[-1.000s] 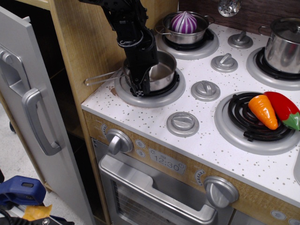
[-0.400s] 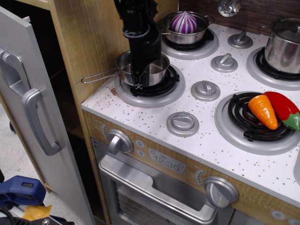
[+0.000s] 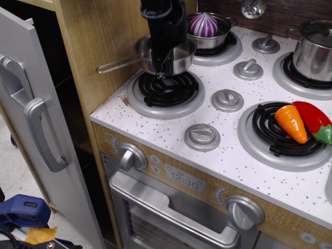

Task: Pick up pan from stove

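The pan (image 3: 179, 58), a small shiny steel saucepan with a long wire loop handle pointing left, hangs in the air above the front left burner (image 3: 166, 89) of the stove (image 3: 218, 140). My black gripper (image 3: 163, 72) comes down from above and is shut on the pan's near rim. The black coil grate under the pan is now bare. The pan looks roughly level, and its inside is hidden by the gripper.
A steel pot with a purple onion (image 3: 205, 25) sits on the back left burner. A lidded steel pot (image 3: 314, 49) stands back right. A toy carrot (image 3: 290, 122) and a red pepper (image 3: 313, 120) lie on the front right burner. A wooden wall (image 3: 98, 46) stands left.
The gripper has risen with the pan, lifting it off the front left burner and slightly toward the back. The coil grate is now uncovered.
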`<state>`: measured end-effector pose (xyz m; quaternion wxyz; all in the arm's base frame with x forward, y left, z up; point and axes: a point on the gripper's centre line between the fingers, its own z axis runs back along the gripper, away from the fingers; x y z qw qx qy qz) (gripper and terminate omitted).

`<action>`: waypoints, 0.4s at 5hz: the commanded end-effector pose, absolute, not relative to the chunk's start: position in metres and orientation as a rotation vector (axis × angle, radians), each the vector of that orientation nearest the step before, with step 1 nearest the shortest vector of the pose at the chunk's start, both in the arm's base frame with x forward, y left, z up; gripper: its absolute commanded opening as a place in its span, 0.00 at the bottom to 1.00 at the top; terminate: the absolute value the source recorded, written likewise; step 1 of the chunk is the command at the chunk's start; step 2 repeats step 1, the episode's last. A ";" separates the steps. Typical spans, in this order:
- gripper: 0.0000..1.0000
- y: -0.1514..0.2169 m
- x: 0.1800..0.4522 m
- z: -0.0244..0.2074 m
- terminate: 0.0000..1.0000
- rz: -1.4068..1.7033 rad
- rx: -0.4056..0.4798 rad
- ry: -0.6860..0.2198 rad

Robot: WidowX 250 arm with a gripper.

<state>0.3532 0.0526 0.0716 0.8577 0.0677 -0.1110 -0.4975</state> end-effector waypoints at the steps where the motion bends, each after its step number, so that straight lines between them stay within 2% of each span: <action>1: 0.00 0.049 0.357 0.099 1.00 -1.071 0.258 -0.324; 2: 0.00 0.049 0.357 0.099 1.00 -1.071 0.258 -0.324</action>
